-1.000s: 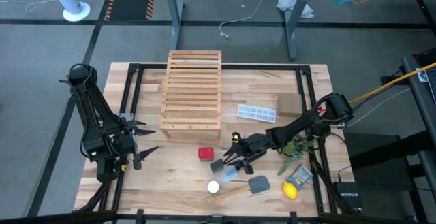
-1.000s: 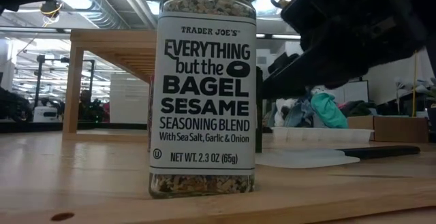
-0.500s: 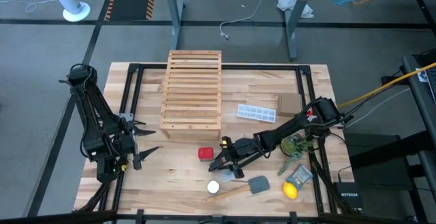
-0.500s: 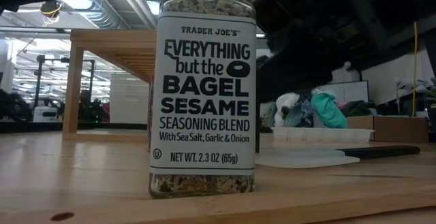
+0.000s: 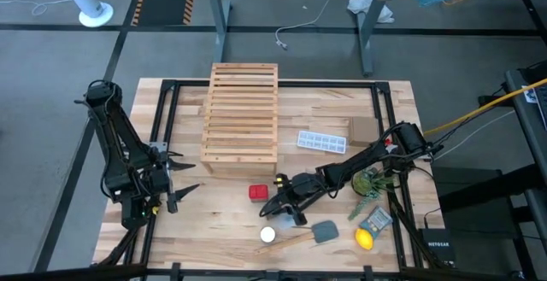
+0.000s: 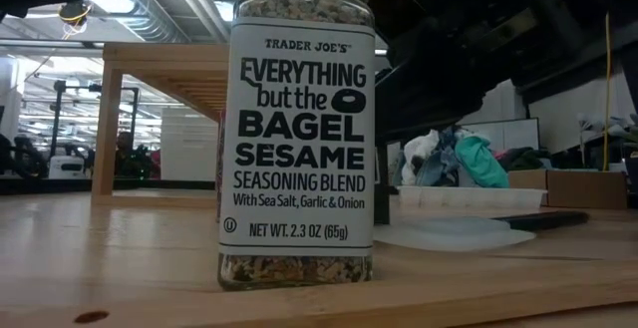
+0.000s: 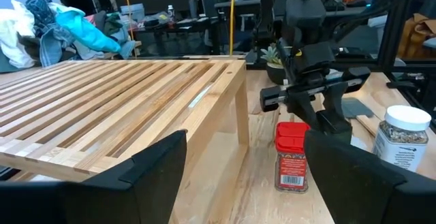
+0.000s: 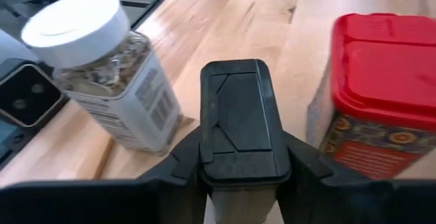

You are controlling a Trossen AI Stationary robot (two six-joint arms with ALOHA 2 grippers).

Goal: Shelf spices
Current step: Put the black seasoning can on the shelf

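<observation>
I have the right pincer [image 5: 275, 204] down near the front of the bench [image 5: 231, 230], and my wrist camera shows its two fingers closed around the black spice container [image 8: 236, 122], gripping it by the sides just under its flip cap. It stands between the other two: the red spice box [image 8: 372, 94] on one side and the clear jar with the white lid [image 8: 102, 74] on the other, both close but apart from it.

I judge the black one to be light and rigid, hard plastic or tin, so it should take a firm squeeze without giving. Its walls look smooth, so a hold on the flat sides below the cap seems safer than on the cap itself, which could pop open.

The jar [image 6: 296, 129] is likely glass, the heaviest and the one to set down gently; I would take it around the body, not the lid. The red box [image 5: 257, 193] is squarish with flat faces, easy to pinch across.

The shelf [image 5: 242, 119], a slatted wooden rack, stands further back on the bench, just behind the red spice box; narrow bases could tip in the gaps between slats.

My left pincer [image 5: 175, 181] waits at the bench's left side, fingers spread and holding nothing.
</observation>
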